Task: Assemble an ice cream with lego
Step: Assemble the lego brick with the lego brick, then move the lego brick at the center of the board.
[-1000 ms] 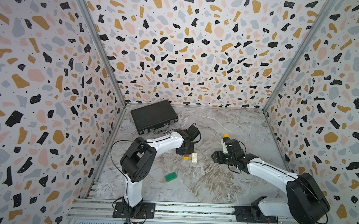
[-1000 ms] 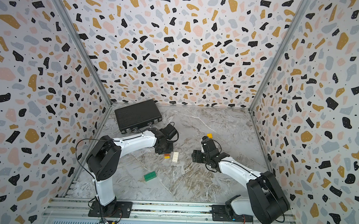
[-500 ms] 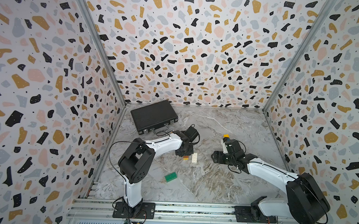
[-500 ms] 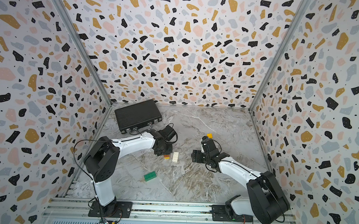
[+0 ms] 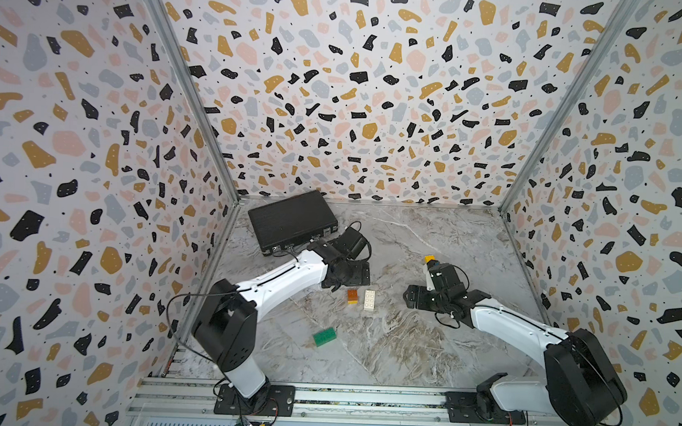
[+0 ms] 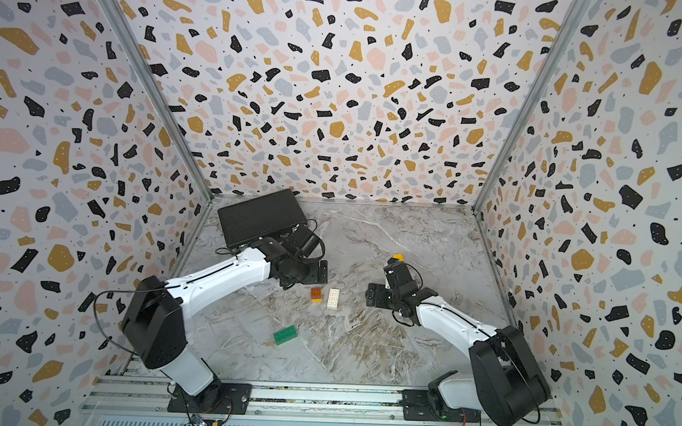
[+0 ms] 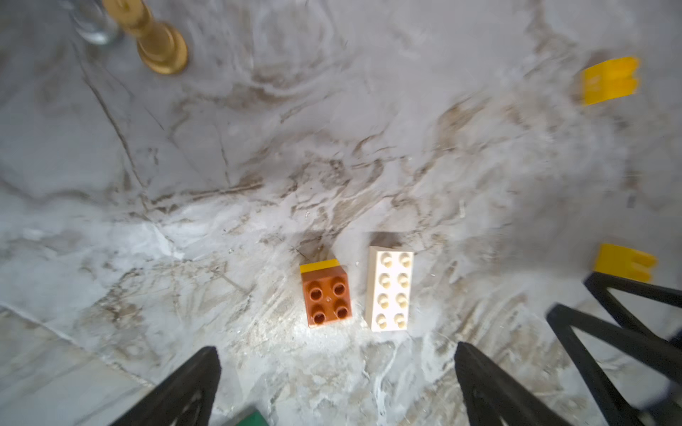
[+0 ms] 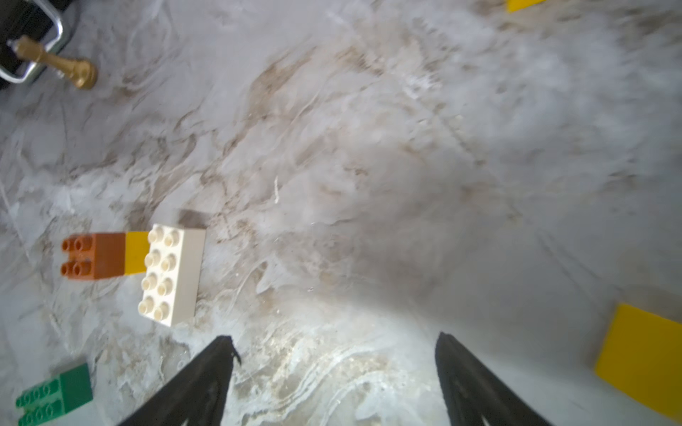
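Left claw [image 7: 336, 348] and right claw [image 8: 333, 335] gape, empty; brown stack [image 7: 326, 295] looks light, stiff, slick: pinch its flat sides.

The table [image 7: 258, 129] looks like veined grey-white marble, smooth and faintly glossy. The white brick [image 7: 390, 289], the orange-brown brick [image 7: 326, 297] just beside it and the green brick [image 8: 55, 392] are smooth plastic with a soft sheen. Well apart from the white brick, the brass-coloured knob [image 7: 162, 48] gleams like metal, and the black briefcase [image 5: 291, 219] looks matt.
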Robot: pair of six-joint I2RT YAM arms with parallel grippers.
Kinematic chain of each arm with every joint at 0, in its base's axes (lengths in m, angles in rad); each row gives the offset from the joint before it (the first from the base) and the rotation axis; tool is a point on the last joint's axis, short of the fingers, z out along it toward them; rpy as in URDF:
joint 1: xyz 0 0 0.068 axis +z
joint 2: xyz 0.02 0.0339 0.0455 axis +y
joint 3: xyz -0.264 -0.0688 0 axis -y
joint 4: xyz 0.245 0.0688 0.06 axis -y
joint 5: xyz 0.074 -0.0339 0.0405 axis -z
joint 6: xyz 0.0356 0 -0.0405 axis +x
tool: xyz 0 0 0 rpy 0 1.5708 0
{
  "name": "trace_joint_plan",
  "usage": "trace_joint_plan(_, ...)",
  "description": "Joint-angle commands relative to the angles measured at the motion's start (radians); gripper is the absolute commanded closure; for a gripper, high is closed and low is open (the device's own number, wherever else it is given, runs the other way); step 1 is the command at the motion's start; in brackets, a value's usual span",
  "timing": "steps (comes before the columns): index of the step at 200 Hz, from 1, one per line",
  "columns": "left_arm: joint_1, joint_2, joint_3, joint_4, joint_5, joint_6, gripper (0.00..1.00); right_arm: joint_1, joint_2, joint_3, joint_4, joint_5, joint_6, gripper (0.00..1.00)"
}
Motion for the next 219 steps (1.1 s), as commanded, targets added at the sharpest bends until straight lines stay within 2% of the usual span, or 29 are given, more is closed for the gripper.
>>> trace_joint_plan(1,0.004,-0.100,0.035,-0.148,0.000,0.171,0.01,-0.061,0.031,0.186,-0.221,0.106,0.004,0.10)
trace_joint_plan(23,0.006,-0.179,-0.075,-0.123,0.077,0.313,0.01,-0.101,0.128,0.356,-0.344,0.123,-0.044,0.05)
trace_joint_plan(38,0.006,-0.188,-0.153,-0.097,0.047,0.318,0.01,-0.127,0.251,0.497,-0.430,0.100,-0.115,0.03)
trace_joint_plan(52,0.007,-0.175,-0.192,-0.073,0.060,0.329,0.00,-0.167,0.396,0.648,-0.532,0.019,-0.182,0.03)
trace_joint_plan(68,0.007,-0.156,-0.145,-0.139,0.059,0.355,0.01,-0.208,0.556,0.825,-0.659,-0.073,-0.224,0.07)
trace_joint_plan(125,0.006,-0.269,-0.185,-0.101,0.109,0.345,0.00,-0.227,0.834,1.192,-0.831,0.061,-0.311,0.09)
trace_joint_plan(186,0.007,-0.299,-0.186,-0.101,0.119,0.343,0.00,-0.244,0.925,1.270,-0.851,0.023,-0.392,0.14)
trace_joint_plan(219,0.006,-0.299,-0.189,-0.095,0.118,0.340,0.01,-0.262,0.977,1.301,-0.852,-0.023,-0.416,0.22)
